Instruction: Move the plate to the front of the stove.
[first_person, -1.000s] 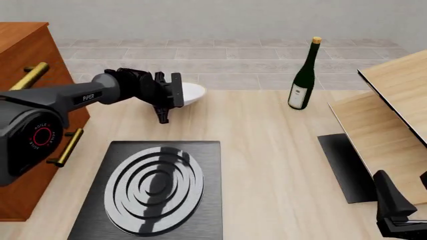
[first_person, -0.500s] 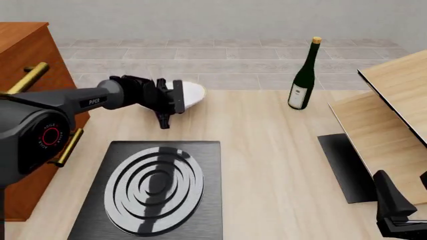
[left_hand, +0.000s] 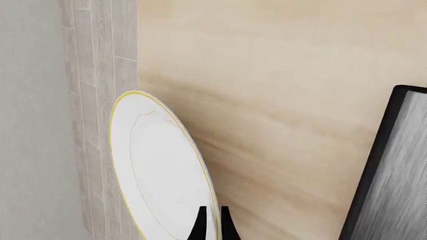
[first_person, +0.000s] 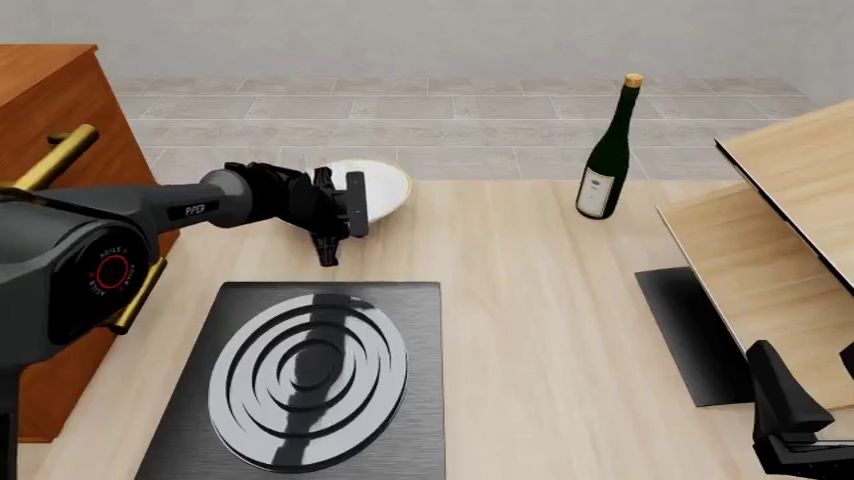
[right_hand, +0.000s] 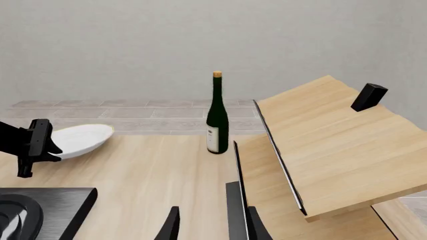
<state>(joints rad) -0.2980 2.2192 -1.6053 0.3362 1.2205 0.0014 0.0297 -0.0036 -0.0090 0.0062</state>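
The white plate (first_person: 378, 183) with a thin yellow rim is held tilted over the far left of the table, beyond the stove (first_person: 314, 375). My left gripper (first_person: 356, 207) is shut on the plate's near rim; in the left wrist view both fingers (left_hand: 200, 226) pinch that rim of the plate (left_hand: 160, 170), with the stove's edge (left_hand: 393, 175) to the side. The right wrist view shows the plate (right_hand: 81, 139) and the left gripper (right_hand: 37, 144) from afar. At the front right corner, my right gripper (first_person: 790, 428) stands open and holds nothing (right_hand: 213, 227).
A green wine bottle (first_person: 609, 150) stands at the back right. A wooden cabinet (first_person: 54, 120) with gold handles rises at the left. A slanted wooden rack (first_person: 787, 230) and a plain black mat (first_person: 687, 335) fill the right side. A small black block (right_hand: 369, 96) lies on the rack.
My left wrist has turned and shifted slightly, and the held plate turned with it, so its upper face and yellow rim show more. The right arm has not moved.
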